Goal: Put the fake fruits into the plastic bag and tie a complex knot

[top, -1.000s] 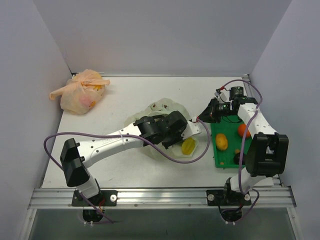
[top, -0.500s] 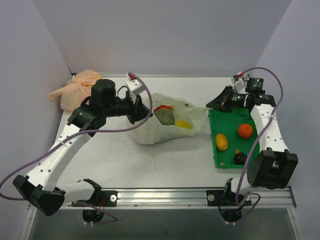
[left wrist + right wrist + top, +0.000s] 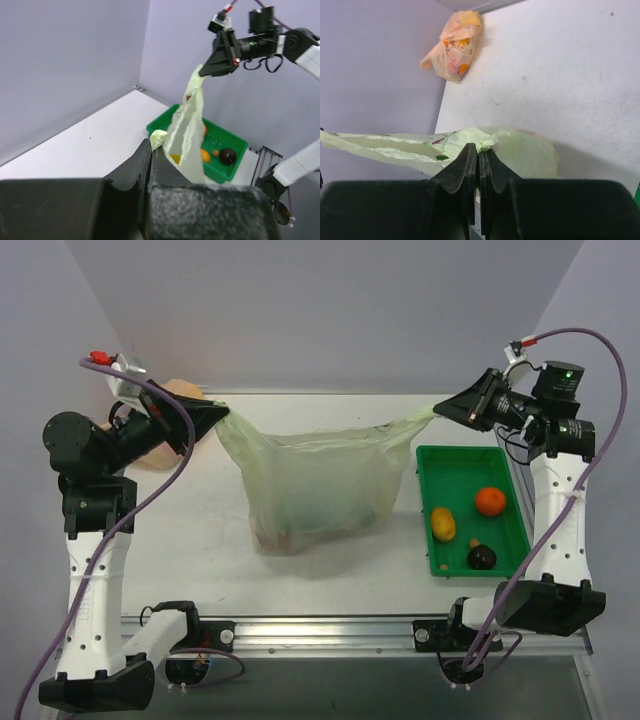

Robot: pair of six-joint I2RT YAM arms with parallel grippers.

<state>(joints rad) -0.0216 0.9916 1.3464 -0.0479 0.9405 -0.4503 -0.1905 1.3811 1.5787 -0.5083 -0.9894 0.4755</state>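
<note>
Top external view: the left gripper (image 3: pixel 212 418) and the right gripper (image 3: pixel 447 406) are raised and well apart, one at the far left, one at the far right. Each is clamped on one handle of the bag (image 3: pixel 315 480). The bag hangs between them with its top edge pulled taut, and its bottom appears to rest on the table (image 3: pixel 180 540) at centre. Dim reddish shapes show through the film near the bottom; they cannot be identified.

Both wrist views confirm the grip: on each arm the jaws are pressed together with green film pinched between them.

The tray (image 3: pixel 508 456), just right of the bag, holds an orange (image 3: pixel 489 501), a yellow fruit (image 3: pixel 443 524) and a dark fruit (image 3: pixel 482 557), each apart from the others. A peach bag (image 3: pixel 454 45) lies at the far left by the wall.

Step in hand, as judged: the bag is held up by both handles, which suits the start of tying. The fruits outside the bag suggest that loading is incomplete.

Next move, for loading: lower the bag, free one gripper and open the mouth. For tying: bring the grippers together to slacken the handles, then cross them. Keep the pull gentle, since the thin film may tear.
</note>
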